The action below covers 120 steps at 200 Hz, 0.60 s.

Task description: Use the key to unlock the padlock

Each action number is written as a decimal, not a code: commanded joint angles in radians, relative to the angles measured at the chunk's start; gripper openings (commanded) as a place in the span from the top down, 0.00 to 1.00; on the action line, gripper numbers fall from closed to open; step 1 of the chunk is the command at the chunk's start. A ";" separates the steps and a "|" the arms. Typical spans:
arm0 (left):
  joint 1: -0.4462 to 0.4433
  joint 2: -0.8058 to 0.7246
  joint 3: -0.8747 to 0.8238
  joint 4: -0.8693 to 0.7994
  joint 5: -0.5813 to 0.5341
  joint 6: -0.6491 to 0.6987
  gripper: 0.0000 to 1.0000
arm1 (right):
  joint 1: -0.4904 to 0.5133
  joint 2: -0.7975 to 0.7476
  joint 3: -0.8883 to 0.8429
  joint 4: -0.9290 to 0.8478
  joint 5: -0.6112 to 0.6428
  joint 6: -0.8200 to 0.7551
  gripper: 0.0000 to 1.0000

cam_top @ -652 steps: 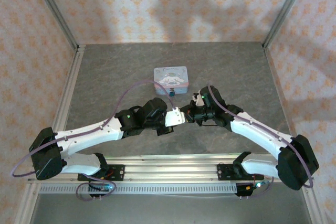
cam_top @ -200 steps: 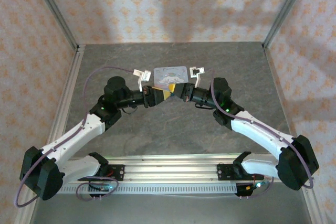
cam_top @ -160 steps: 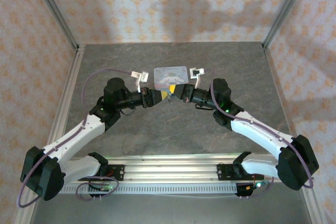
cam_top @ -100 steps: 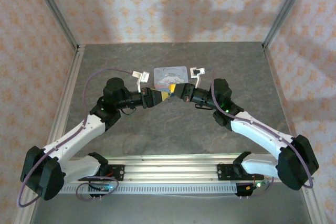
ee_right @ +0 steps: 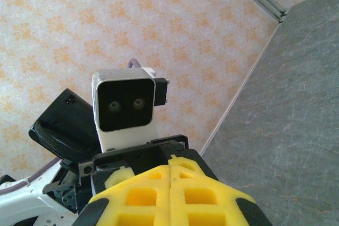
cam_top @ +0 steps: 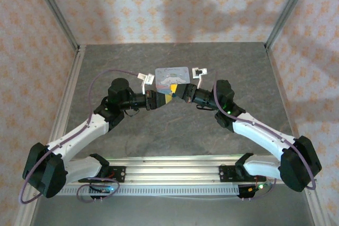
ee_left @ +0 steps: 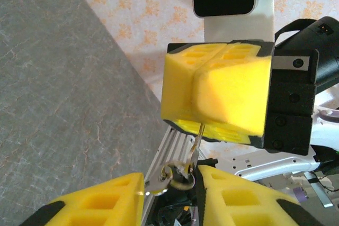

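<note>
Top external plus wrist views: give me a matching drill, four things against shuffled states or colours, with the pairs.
Things:
1. right gripper
2. left gripper
3. tin
4. table

States:
A. grey, stone-patterned
B. pale blue, just past where the grippers meet
C. shut, thin key poking out
D. jaws apart, metal loop between them

Pairs: 1-C, 2-D, 3-B, 4-A
</note>
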 commanded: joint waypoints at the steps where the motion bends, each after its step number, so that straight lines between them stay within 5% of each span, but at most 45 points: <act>1: -0.012 -0.009 0.036 0.051 0.021 -0.002 0.72 | 0.007 -0.004 -0.010 0.052 -0.004 0.002 1.00; 37: -0.016 -0.014 0.040 0.048 0.019 0.001 0.76 | 0.008 -0.003 -0.012 0.051 -0.011 0.001 1.00; 82: -0.026 -0.020 0.049 0.019 0.016 0.033 1.00 | 0.009 0.002 -0.014 0.046 -0.016 0.000 1.00; 109: -0.026 -0.042 0.058 -0.070 -0.012 0.094 1.00 | 0.009 -0.006 -0.004 -0.014 0.013 0.001 1.00; 120: -0.026 -0.059 0.059 -0.125 -0.035 0.132 1.00 | 0.009 -0.018 0.013 -0.081 0.037 -0.005 0.79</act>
